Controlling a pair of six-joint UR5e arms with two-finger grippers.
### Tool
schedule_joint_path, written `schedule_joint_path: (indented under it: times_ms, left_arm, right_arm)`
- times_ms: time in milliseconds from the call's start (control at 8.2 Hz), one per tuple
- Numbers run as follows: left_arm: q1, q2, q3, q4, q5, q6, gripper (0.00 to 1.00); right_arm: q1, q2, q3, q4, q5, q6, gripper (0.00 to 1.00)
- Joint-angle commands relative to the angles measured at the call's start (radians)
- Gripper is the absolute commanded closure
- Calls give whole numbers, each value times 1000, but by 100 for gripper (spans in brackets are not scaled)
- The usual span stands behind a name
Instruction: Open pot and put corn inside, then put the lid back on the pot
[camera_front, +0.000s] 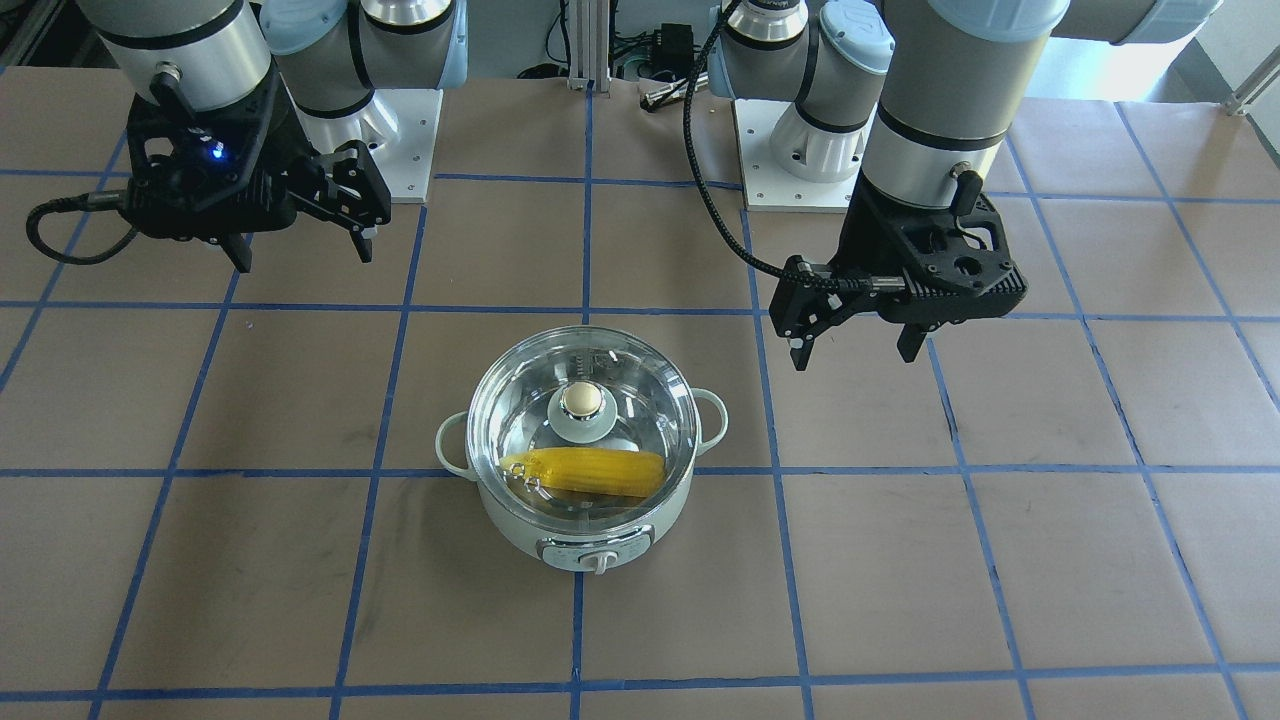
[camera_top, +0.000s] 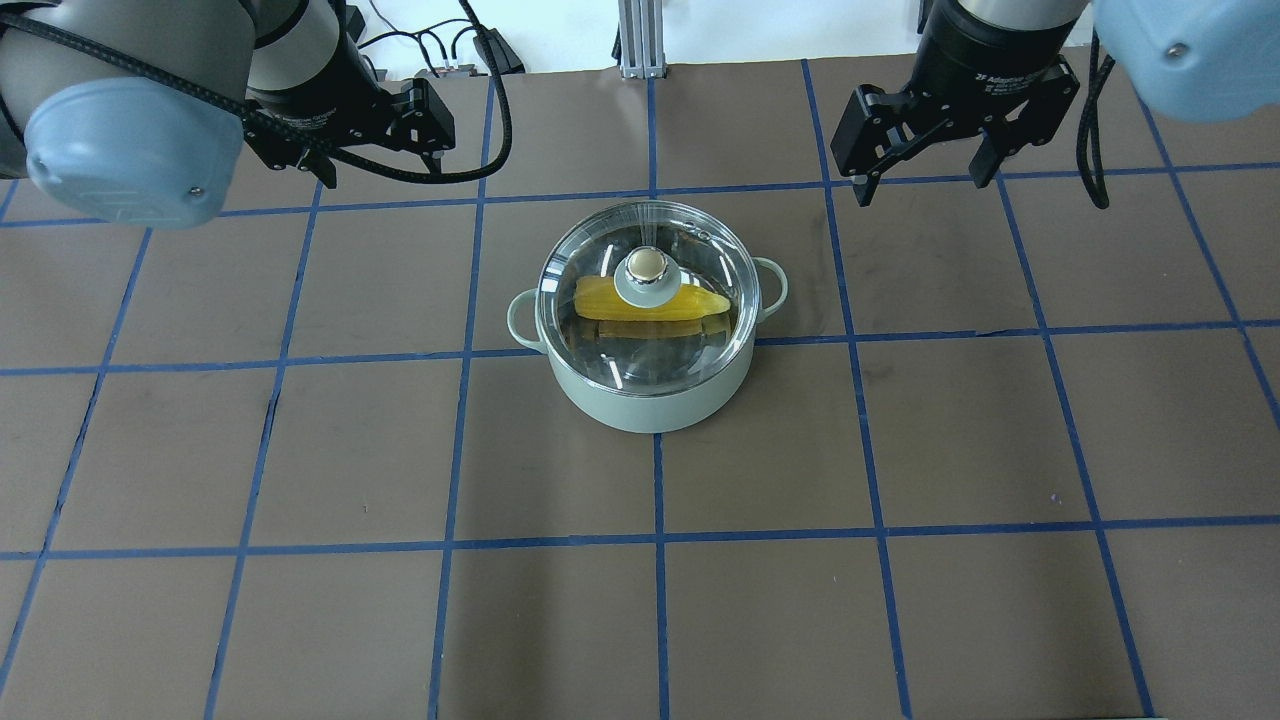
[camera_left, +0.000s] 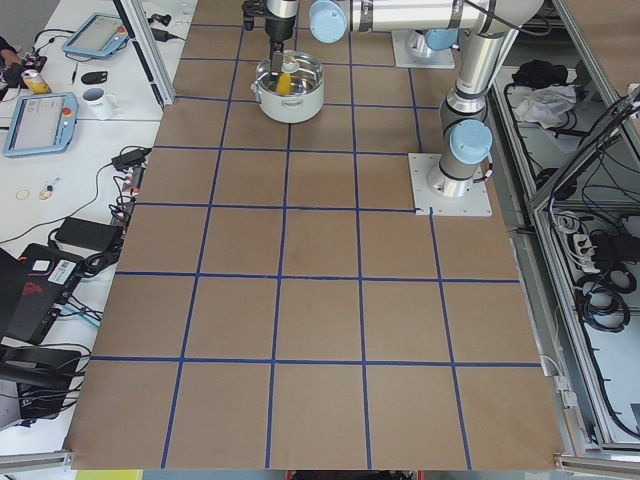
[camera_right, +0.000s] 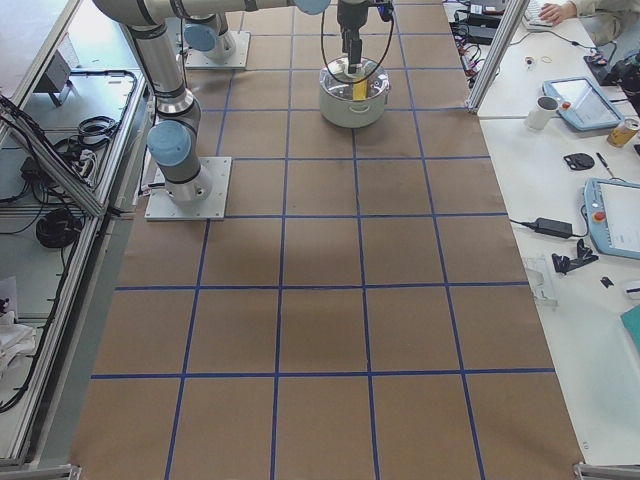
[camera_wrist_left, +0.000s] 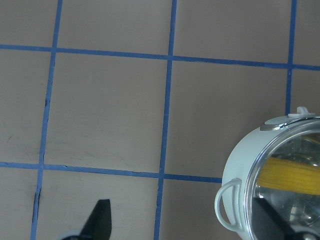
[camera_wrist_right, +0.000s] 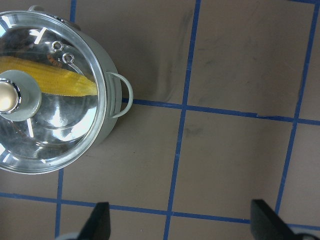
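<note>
A: Pot (camera_front: 520, 535). Where is it?
B: Mid-table (camera_top: 300, 620), well in from every edge and corner. It sits on a blue tape crossing with the dial (camera_front: 600, 562) facing the operators' edge.
A: Lid?
B: Lid (camera_top: 650, 350) is seated level on the rim all round, no gap I can see. I'd call the pot closed and the task done.
A: Grippers?
B: Left gripper (camera_front: 855, 355) hangs above the table midway between the robot's and operators' edges, off the pot's left side. Fingers are apart and it holds nothing. Right gripper (camera_front: 305, 258) mirrors it on the other side, fingers also apart and empty. Neither touches the pot or the lid. My guess is they're spread wide because there's nothing left to hold.
A: Corn?
B: Corn (camera_front: 585, 472) is inside, seen through the glass. It lies flat across the bottom on the dial side, pointed end toward the robot's right. Lying flat probably lets the lid sit flush.
A: Knob?
B: Knob (camera_front: 582, 400) stands upright at lid centre, nothing on it.
</note>
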Motion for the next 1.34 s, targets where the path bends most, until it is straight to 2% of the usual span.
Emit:
schedule_joint_path:
  times_ms: [0, 1220]
  left_arm:
    - [-1, 34, 0, -108, -8, 0, 0]
    - [-1, 43, 2, -111, -7, 0, 0]
  right_arm:
    - [-6, -14, 4, 14, -5, -16, 0]
    - [-9, -14, 7, 12, -3, -19, 0]
